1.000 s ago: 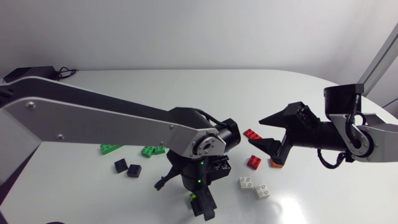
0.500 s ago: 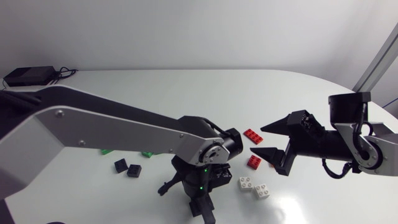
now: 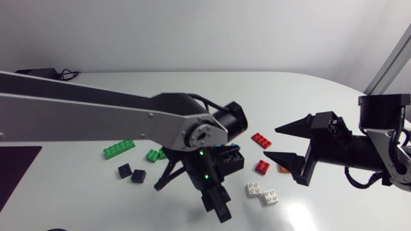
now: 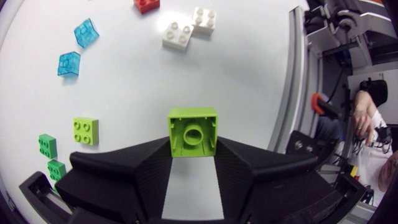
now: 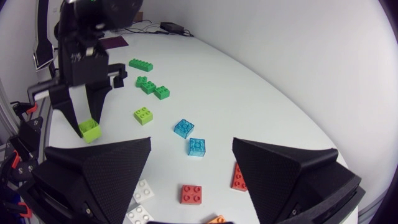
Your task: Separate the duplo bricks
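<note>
My left gripper [image 3: 215, 208] stands near the table's front edge, shut on a lime green brick [image 4: 193, 132] whose hollow underside faces the wrist camera. The right wrist view shows that same lime brick [image 5: 89, 129] low between the left gripper's fingers [image 5: 93, 102]. My right gripper [image 3: 271, 142] hangs open at the right, with nothing between its fingers. Under and beside it lie a flat red brick [image 3: 261, 140], a red square brick [image 3: 262, 167] and an orange brick [image 3: 283, 169], partly hidden. Two white bricks [image 3: 254, 188] lie right of the left gripper.
Two black bricks [image 3: 124, 171], a long green brick [image 3: 119, 149] and a green pair [image 3: 154, 154] lie left of the left arm. Two clear blue bricks [image 5: 184, 128] and a lime square brick [image 5: 144, 115] sit under the left arm. The table's front edge [image 4: 292, 93] is close.
My left gripper has closed on the lime green brick and its arm has shifted a little. My right gripper has drawn back to the right, still open.
</note>
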You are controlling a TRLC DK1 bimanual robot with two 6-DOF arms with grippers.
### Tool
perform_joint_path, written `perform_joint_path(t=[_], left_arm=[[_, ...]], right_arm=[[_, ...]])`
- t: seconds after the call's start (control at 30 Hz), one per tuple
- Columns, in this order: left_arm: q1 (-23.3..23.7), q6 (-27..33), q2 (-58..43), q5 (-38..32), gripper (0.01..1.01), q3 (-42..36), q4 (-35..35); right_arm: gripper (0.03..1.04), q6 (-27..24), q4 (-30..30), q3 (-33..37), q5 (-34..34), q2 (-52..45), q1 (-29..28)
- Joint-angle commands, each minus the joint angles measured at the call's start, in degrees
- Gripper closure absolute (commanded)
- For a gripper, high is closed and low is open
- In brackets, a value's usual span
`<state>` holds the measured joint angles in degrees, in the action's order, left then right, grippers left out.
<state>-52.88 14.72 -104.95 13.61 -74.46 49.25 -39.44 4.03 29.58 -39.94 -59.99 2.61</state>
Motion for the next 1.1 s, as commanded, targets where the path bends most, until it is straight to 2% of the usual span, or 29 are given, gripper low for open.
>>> perform_joint_path(t=[0.0,0.07,0.17,0.27,0.33,0.53,0.77,1.07], left_arm=[[3.66,-0.75,3.87,5.29,0.698,-1.48,0.05],[7.27,-0.92,4.93,13.9,0.698,-2.71,-0.04],[12.01,-0.92,6.24,23.31,0.698,-4.29,-1.0],[15.97,-1.1,6.6,29.81,0.7,-5.44,-3.82],[17.29,-0.66,6.07,35.26,0.7,-6.32,-4.34],[17.81,-0.57,6.16,45.19,0.702,-6.67,-8.12],[16.58,-0.39,4.49,47.83,0.711,-7.55,-9.18],[14.3,-0.31,2.03,48.44,0.711,-8.34,-9.35]], right_arm=[[0.12,1.65,1.33,-1.99,-1.1,2.95,-0.33],[0.12,2.53,1.94,-2.43,-1.45,5.41,-0.06],[0.12,3.93,2.47,-3.39,-1.45,9.1,1.34],[0.12,6.04,1.94,-4.27,-0.57,12.79,3.45],[0.12,7.45,0.98,-4.89,2.15,15.07,6.7],[0.12,10.17,-2.54,-7.52,12.52,20.52,17.78],[0.12,10.44,-4.82,-7.61,22.63,24.48,26.3],[0.12,11.32,-8.95,-7.17,23.68,23.6,27.1]])
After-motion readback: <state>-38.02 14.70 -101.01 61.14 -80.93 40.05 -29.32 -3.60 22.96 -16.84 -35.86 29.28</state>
